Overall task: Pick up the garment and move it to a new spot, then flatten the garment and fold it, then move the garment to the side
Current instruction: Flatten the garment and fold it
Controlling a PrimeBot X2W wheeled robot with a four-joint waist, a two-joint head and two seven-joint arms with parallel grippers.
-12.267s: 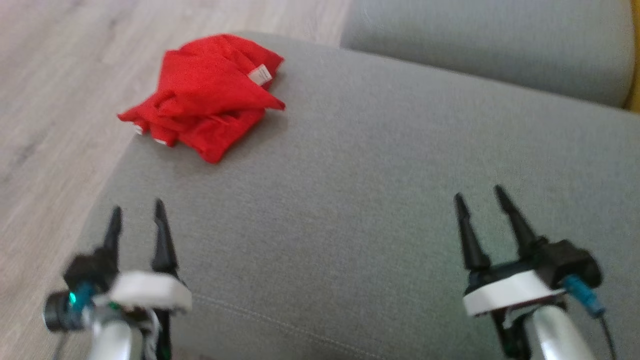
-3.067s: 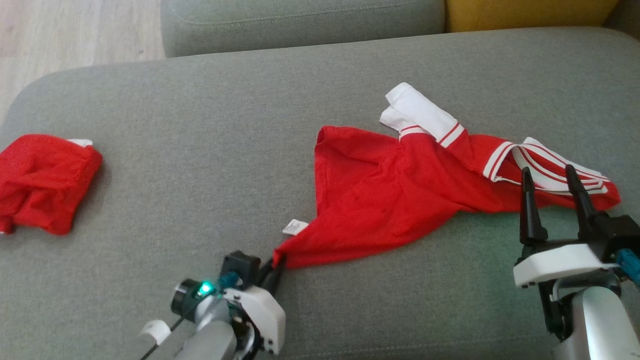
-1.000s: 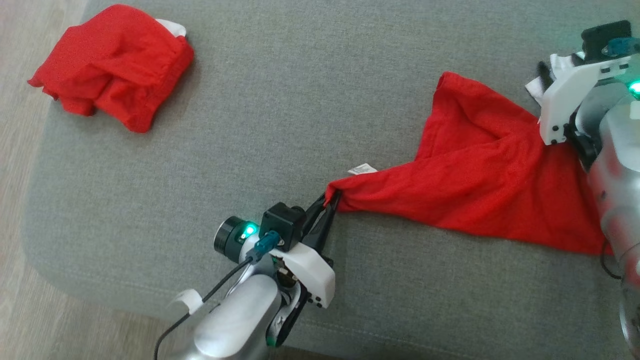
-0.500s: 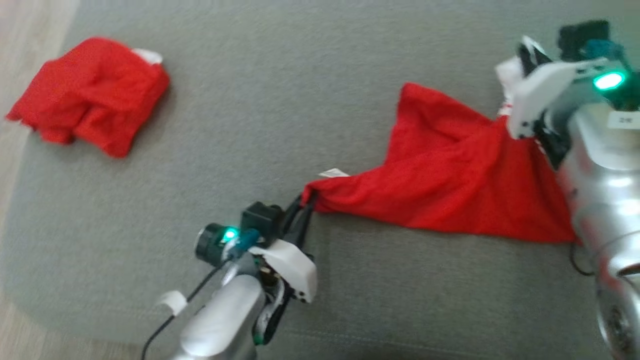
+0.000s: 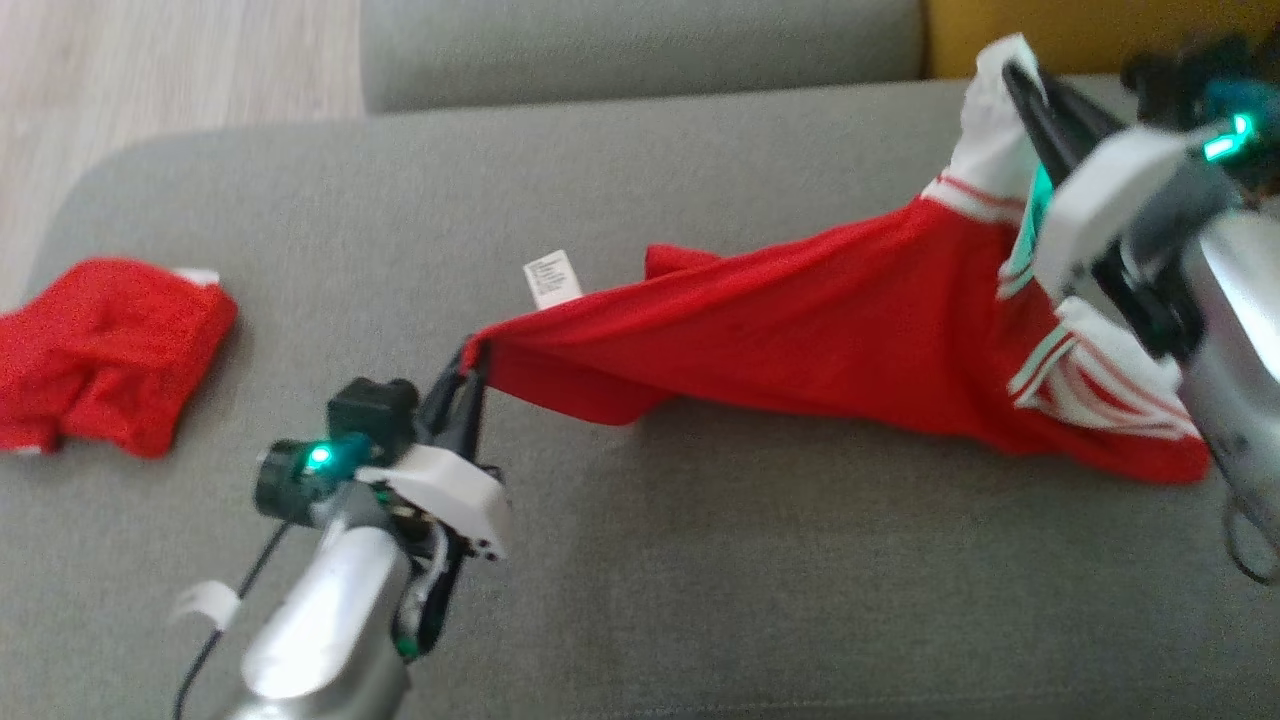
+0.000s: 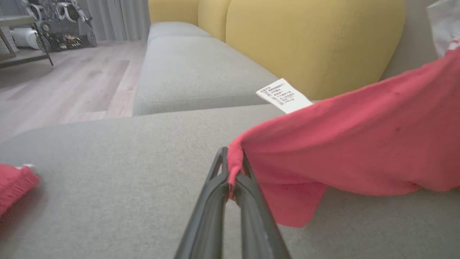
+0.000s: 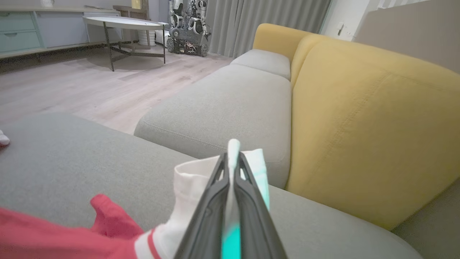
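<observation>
Red garment (image 5: 800, 330) stretched across right half of sofa seat (image 5: 700, 580), held at both ends. Left gripper (image 5: 470, 365): jaws pinched tight on red hem corner near seat's middle, corner lifted off cushion. Right gripper (image 5: 1015, 75): jaws closed on white cuff (image 5: 985, 130), raised near seat's back right corner, by yellow backrest (image 5: 1050, 30). Garment's striped lower end rests on seat at right edge. White label (image 5: 552, 278) sticks up near left gripper. Second red bundle (image 5: 100, 350) lies at seat's left edge, well apart.
</observation>
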